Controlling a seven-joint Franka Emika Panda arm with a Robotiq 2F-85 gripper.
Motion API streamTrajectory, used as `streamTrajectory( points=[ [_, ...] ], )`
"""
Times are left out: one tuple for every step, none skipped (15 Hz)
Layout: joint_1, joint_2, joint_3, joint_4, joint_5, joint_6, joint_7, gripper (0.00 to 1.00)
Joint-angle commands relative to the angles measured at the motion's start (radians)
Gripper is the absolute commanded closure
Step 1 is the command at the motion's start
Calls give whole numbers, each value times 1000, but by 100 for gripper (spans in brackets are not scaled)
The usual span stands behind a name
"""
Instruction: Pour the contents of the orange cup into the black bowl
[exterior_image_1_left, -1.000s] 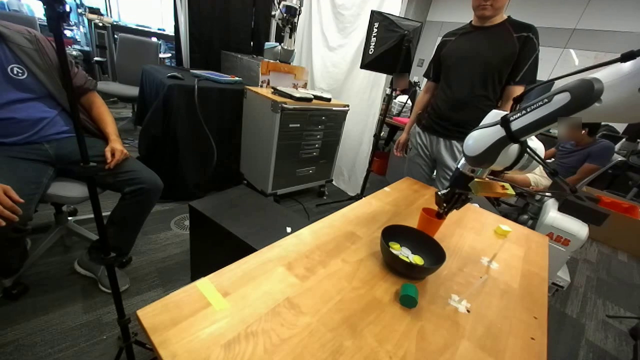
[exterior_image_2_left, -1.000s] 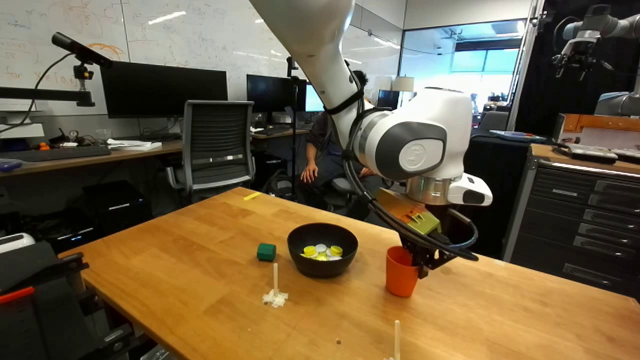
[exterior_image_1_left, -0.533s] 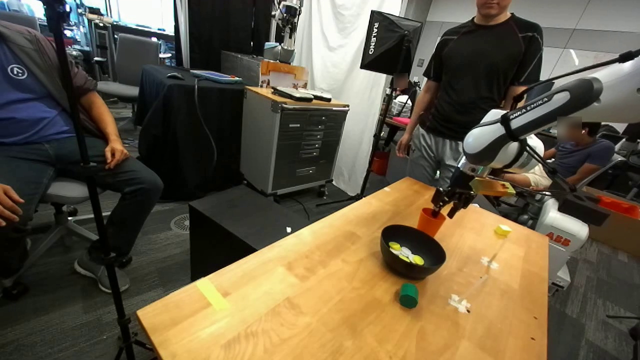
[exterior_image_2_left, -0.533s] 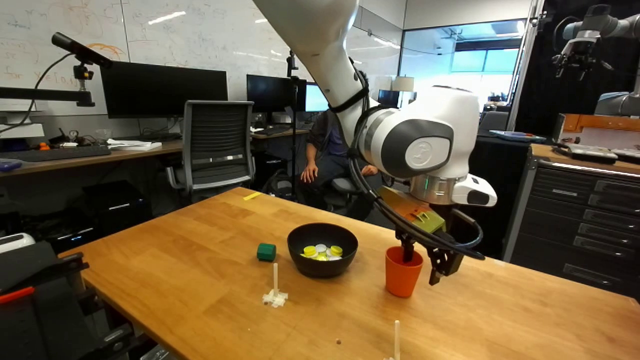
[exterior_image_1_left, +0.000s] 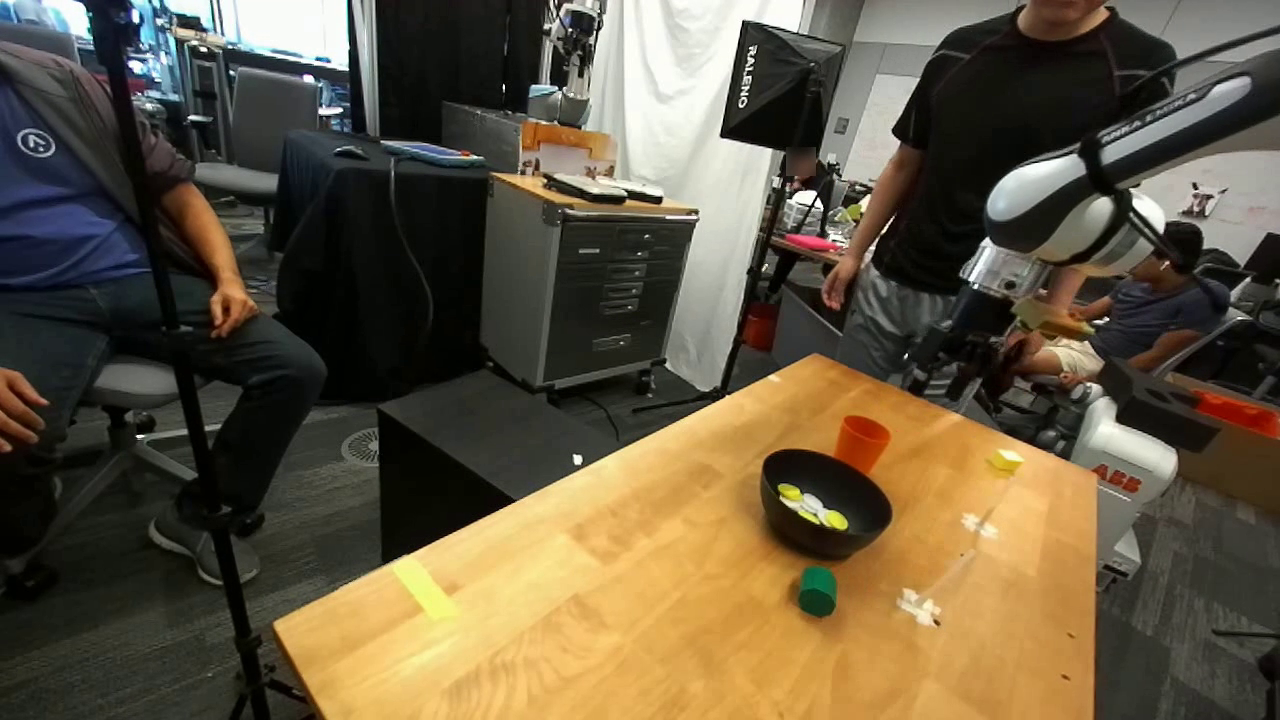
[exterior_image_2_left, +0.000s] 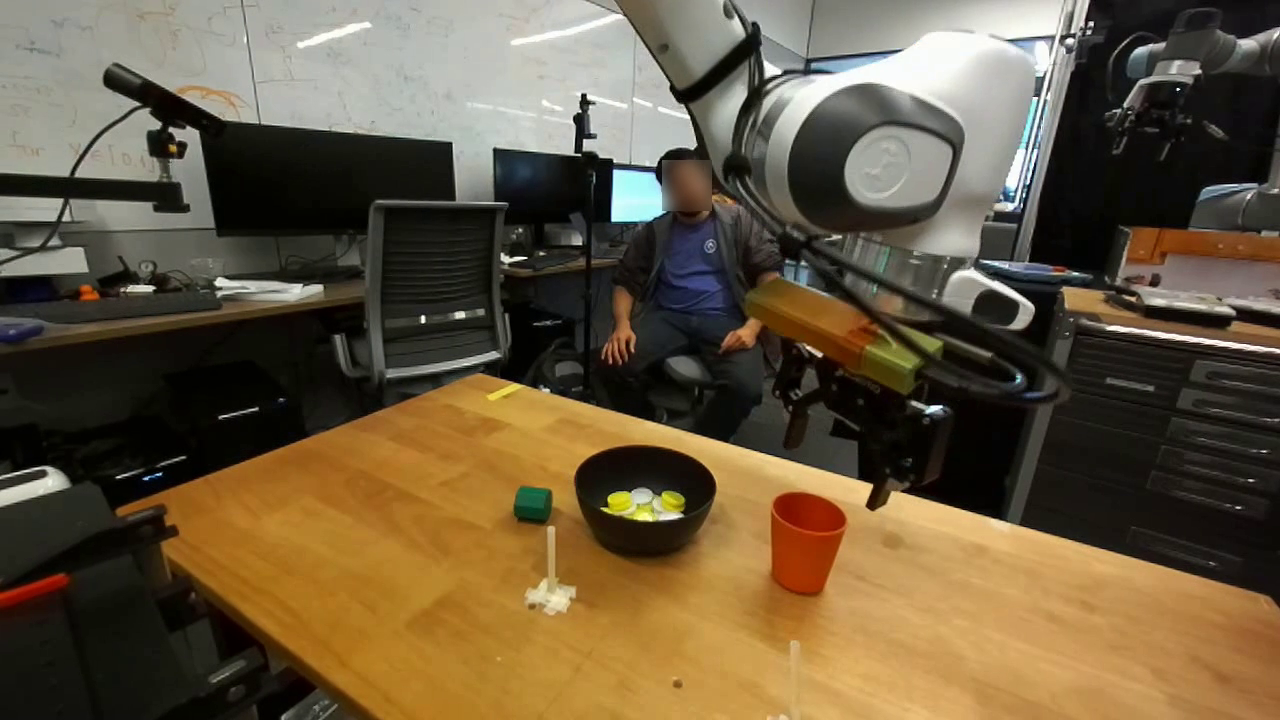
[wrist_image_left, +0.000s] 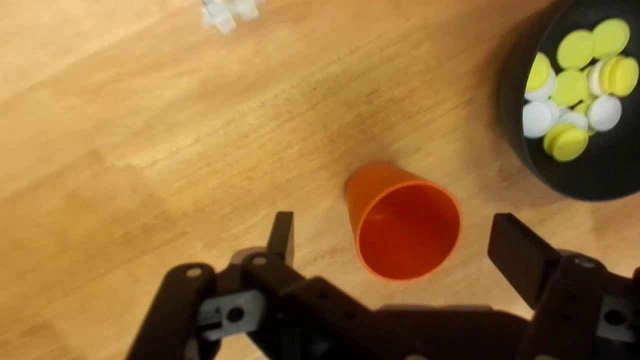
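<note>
A: Quick status, pls. Where was the cup (exterior_image_2_left: 806, 555)?

B: Upright on the surface (exterior_image_2_left: 400, 500), just beside the bowl (exterior_image_2_left: 645, 540), not touching it. Nothing showed inside per the wrist view, tho its bottom was too dim to be 100% sure.

A: And the bowl?

B: It held a pile of discs (wrist_image_left: 570, 87), yellow & white, some overlapping.

A: So which step was that, IYO?

B: Prob. the last. Pour looked done, cup parked & out of the grip, so only the exit was left, I'd say.

A: State of the jaws?

B: Spread wide, pinching nothing. In the wrist view the cup sat in the gap btwn them, but that was line of sight only: both exterior views put them up off the surface & apart from the cup.

A: Next move, then?

B: Called for backing off, ideally up & away, jaws wide as they were. Main risk, IMO, was a dip or sideways swing clipping the rim & tipping a prob. light, apparently empty cup. No re-grip needed unless someone wanted that bottom checked.

A: Anything else nearby to mind?

B: A green block (exterior_image_2_left: 533, 504), on the bowl's far side from the cup, so low risk. Also a thin upright peg (exterior_image_2_left: 551, 558) near the bowl, worth dodging if the arm (exterior_image_2_left: 870, 150) had to swing that way.
</note>
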Motion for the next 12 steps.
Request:
streamTrajectory(
  points=[
    [57,-172,-98,-115,-115,-183,-21,0],
    [68,-198,-120,-130,-160,-219,-28,0],
    [76,-218,-129,-135,-184,-242,-33,0],
    [87,-236,-141,-137,-215,-268,-30,0],
    [90,-250,-150,-141,-232,-285,-30,0],
    [98,-261,-154,-142,-250,-304,-33,0],
    [101,-273,-156,-150,-261,-311,-40,0],
    [108,-283,-157,-160,-275,-317,-44,0],
    [114,-292,-158,-177,-291,-306,-47,0],
    [126,-306,-161,-203,-318,-285,-39,0],
    [135,-329,-159,-239,-338,-263,-40,0],
    [142,-349,-156,-269,-354,-247,-48,0]
  ],
)
